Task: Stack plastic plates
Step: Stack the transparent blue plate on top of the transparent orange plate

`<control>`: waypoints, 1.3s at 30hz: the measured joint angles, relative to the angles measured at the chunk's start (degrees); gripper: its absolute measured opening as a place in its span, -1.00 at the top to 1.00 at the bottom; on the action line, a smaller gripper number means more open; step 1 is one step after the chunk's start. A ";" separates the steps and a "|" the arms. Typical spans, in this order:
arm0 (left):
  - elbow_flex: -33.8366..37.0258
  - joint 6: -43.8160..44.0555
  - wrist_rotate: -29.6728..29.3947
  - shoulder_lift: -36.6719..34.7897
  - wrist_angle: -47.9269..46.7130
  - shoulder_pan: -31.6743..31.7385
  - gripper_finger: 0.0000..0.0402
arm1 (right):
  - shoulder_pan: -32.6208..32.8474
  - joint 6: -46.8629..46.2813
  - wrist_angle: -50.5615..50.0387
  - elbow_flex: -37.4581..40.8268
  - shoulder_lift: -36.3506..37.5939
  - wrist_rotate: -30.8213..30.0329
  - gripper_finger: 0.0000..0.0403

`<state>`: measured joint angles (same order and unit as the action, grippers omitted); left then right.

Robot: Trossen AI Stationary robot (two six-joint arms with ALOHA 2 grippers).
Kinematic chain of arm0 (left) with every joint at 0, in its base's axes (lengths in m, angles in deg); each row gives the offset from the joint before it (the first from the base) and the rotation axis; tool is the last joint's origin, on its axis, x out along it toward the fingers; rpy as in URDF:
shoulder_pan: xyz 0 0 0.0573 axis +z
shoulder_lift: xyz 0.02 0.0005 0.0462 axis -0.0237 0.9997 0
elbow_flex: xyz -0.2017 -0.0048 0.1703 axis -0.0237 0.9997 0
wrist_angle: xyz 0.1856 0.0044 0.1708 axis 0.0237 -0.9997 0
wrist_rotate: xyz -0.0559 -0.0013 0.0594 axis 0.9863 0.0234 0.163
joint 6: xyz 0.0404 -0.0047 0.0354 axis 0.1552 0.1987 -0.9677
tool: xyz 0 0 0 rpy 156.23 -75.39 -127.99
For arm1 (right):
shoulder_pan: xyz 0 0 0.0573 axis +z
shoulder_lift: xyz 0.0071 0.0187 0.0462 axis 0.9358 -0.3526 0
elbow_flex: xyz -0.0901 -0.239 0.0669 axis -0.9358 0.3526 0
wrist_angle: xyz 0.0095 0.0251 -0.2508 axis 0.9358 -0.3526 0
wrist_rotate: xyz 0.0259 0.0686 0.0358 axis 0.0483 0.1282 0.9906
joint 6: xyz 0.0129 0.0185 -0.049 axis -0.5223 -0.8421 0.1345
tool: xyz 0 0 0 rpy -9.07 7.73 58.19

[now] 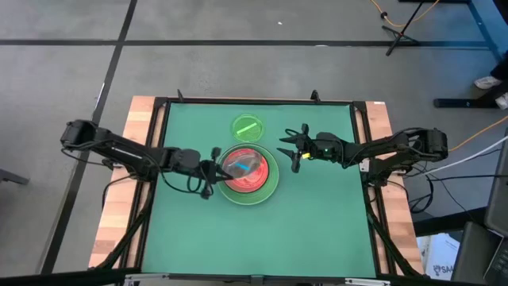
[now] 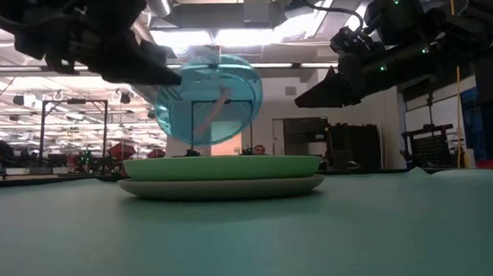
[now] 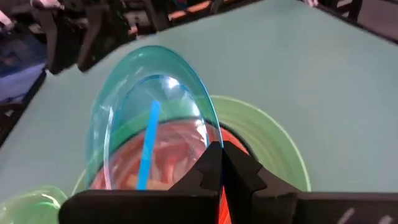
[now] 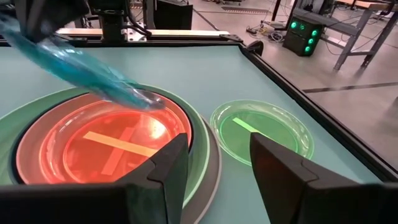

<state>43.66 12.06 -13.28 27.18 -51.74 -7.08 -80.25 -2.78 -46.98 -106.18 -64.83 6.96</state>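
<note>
The left arm was extended from the left edge of the bench toward its centre, elbow bent, with the left hand (image 1: 213, 171) closed on the rim of a translucent blue plate (image 2: 208, 98), which was held tilted on edge. The right arm was stretched in from the right side, forearm nearly level, its right hand (image 1: 287, 148) raised off the bench near the centre with the two fingers (image 4: 281, 171) spread apart and nothing gripped between them.

Green-topped table (image 1: 317, 214), plate stack (image 1: 266, 189) at its centre, small green plate (image 1: 247, 127) just beside
</note>
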 joint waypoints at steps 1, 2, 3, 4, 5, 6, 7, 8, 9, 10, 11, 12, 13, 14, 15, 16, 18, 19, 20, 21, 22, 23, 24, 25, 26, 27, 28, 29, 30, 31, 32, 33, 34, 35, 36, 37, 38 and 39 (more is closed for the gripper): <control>0.00 0.06 -0.31 0.77 0.11 0.00 0.99 | 0.01 0.00 -0.02 0.00 0.00 0.01 0.18; 0.00 0.10 -0.37 1.33 -0.13 0.05 0.99 | 0.00 0.00 -0.02 0.00 0.00 0.00 0.18; 0.01 0.17 -0.39 1.78 -0.10 0.08 0.99 | 0.01 -0.01 -0.03 0.00 0.00 0.01 0.18; 0.00 0.20 -0.39 2.16 0.13 0.09 0.99 | 0.02 0.00 -0.07 0.00 0.00 0.02 0.18; 0.00 0.22 -0.39 2.50 0.25 0.09 0.99 | 0.00 0.00 -0.09 0.00 0.00 0.02 0.18; 0.00 0.36 -0.39 2.69 0.13 0.09 0.99 | 0.00 0.00 -0.09 0.00 0.00 0.02 0.18; 0.00 0.77 -0.36 2.84 -0.01 0.07 0.99 | 0.02 0.00 -0.09 0.00 0.00 0.00 0.18; 0.00 1.26 -0.28 2.90 0.00 0.07 0.99 | 0.02 -0.02 -0.07 0.00 0.00 0.00 0.18; 0.00 1.38 0.12 3.11 0.23 0.07 0.99 | 0.01 0.00 -0.08 0.00 0.00 0.01 0.18; 0.00 1.38 0.52 3.41 0.55 0.07 0.99 | 0.02 0.00 -0.09 0.00 0.00 0.02 0.18; 0.00 1.36 0.87 3.73 0.56 0.07 0.99 | 0.01 -0.01 -0.07 0.00 0.00 0.01 0.18; 0.00 1.34 0.94 4.18 0.52 0.07 0.99 | 0.01 0.00 -0.07 0.00 0.00 0.00 0.18; 0.00 1.34 0.90 4.92 1.02 0.15 0.99 | 0.00 0.00 -0.07 0.00 0.00 0.00 0.18; 0.01 1.32 0.65 5.83 1.63 0.35 0.99 | 0.00 -0.02 -0.09 0.00 0.00 0.02 0.18; 0.02 1.32 0.16 6.83 2.18 0.60 0.99 | 0.01 0.00 -0.09 0.00 0.00 0.01 0.18; 0.02 1.29 -0.05 7.89 2.91 0.92 0.99 | 0.01 -0.02 -0.07 0.00 0.00 0.01 0.18; 0.02 1.29 -0.01 9.93 4.90 1.63 0.99 | 0.00 -0.02 -0.12 0.00 0.00 0.01 0.18; 0.02 1.29 -0.01 10.87 5.33 1.96 0.99 | 0.02 -0.02 -0.12 0.00 0.00 0.00 0.18; 0.02 1.28 0.02 11.59 5.45 2.22 0.99 | 0.02 -0.02 -0.11 0.00 0.00 0.01 0.18; 0.02 1.27 0.00 12.19 5.45 2.51 0.99 | 0.02 -0.02 -0.11 0.00 0.00 0.00 0.18; 0.02 1.27 -0.04 12.62 5.43 2.81 0.98 | 0.00 -0.02 -0.11 0.00 0.00 0.00 0.18; 0.02 1.29 -0.10 12.80 5.46 2.98 0.97 | 0.01 -0.02 -0.11 0.00 0.00 0.00 0.18; 0.02 1.27 -0.18 12.87 5.50 3.08 0.96 | 0.00 -0.02 -0.13 0.00 0.00 0.00 0.18; 0.02 1.25 -0.23 12.89 5.50 3.16 0.94 | 0.02 -0.02 -0.11 0.00 0.00 0.00 0.18; 0.02 1.25 -0.23 12.91 5.50 3.22 0.92 | 0.02 -0.02 -0.11 0.00 0.00 0.00 0.18; 0.02 1.25 -0.23 12.91 5.50 3.22 0.90 | 0.01 -0.02 -0.11 0.00 0.00 0.00 0.18; 0.02 1.25 -0.23 12.91 5.50 3.24 0.88 | 0.01 -0.02 -0.11 0.00 0.00 0.00 0.18; 0.02 1.25 -0.25 12.91 5.50 3.24 0.84 | 0.01 -0.02 -0.11 0.00 0.00 0.00 0.18; 0.02 1.25 -0.25 12.91 5.50 3.24 0.81 | 0.02 -0.02 -0.11 0.00 0.00 0.00 0.18; 0.02 1.25 -0.25 12.91 5.50 3.24 0.76 | 0.00 0.00 -0.11 0.00 0.00 0.00 0.18; 0.02 1.27 -0.23 12.91 5.50 3.24 0.72 | 0.00 -0.02 -0.11 0.00 0.00 0.00 0.18; 0.02 1.30 -0.23 12.91 5.50 3.24 0.67 | 0.02 -0.02 -0.11 0.00 0.00 0.00 0.18; 0.03 1.32 -0.25 12.91 5.50 3.24 0.61 | 0.00 -0.02 -0.11 0.00 0.00 0.00 0.18; 0.04 1.32 -0.23 12.84 5.46 3.24 0.56 | 0.00 -0.02 -0.11 0.00 0.00 0.00 0.18; 0.05 1.35 -0.23 12.41 5.06 3.24 0.51 | 0.01 -0.02 -0.11 0.00 0.00 0.00 0.18; 0.09 1.55 -0.23 11.89 4.68 3.24 0.45 | 0.01 -0.02 -0.12 0.00 0.00 0.00 0.18; 0.11 1.88 -0.21 11.41 4.60 3.24 0.41 | 0.00 -0.02 -0.14 0.00 0.00 0.00 0.18; 0.09 2.68 -0.21 10.77 4.18 3.24 0.36 | 0.00 -0.02 -0.20 0.00 0.00 0.00 0.18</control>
<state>43.75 14.74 -13.49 37.95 -47.56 -3.84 -80.25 -2.80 -47.18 -106.18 -64.83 6.96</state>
